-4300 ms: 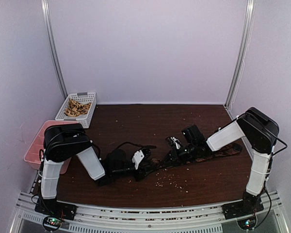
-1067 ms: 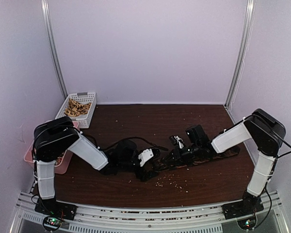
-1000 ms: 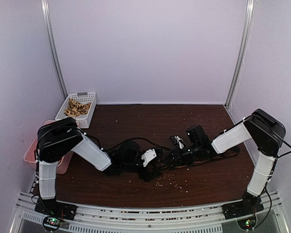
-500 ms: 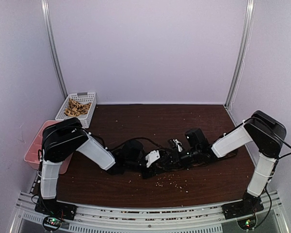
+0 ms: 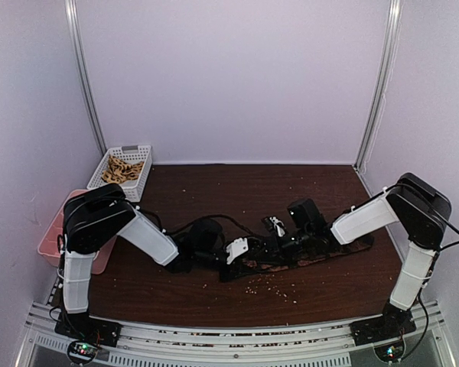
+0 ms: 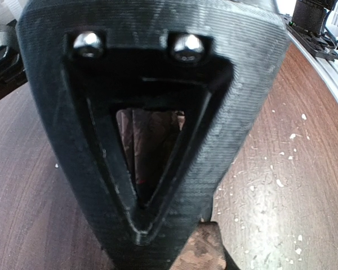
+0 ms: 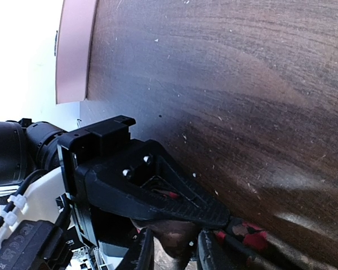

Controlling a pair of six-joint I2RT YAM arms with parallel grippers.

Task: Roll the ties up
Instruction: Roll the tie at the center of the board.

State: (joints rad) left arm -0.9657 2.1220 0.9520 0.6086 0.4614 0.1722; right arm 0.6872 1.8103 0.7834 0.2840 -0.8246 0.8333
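Nearest to us, in the middle of the table (image 5: 176, 294), the tie (image 6: 201, 247) lies as a long flat strip toward the right, and both arms meet at its left end. The left gripper (image 5: 231, 264) sits over the fabric, but we cannot tell if it pinches it, while the right gripper (image 7: 173, 247) has its jaws a little spread with fabric between them. We judge the rolling is only at its start, so the next move needs one firm hold on this end and a careful turning along the strip; far left, a white basket (image 5: 113, 186) holds tan pieces.

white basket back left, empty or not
Not empty: the white basket holds a pile of tan-brown pieces, too small to identify.
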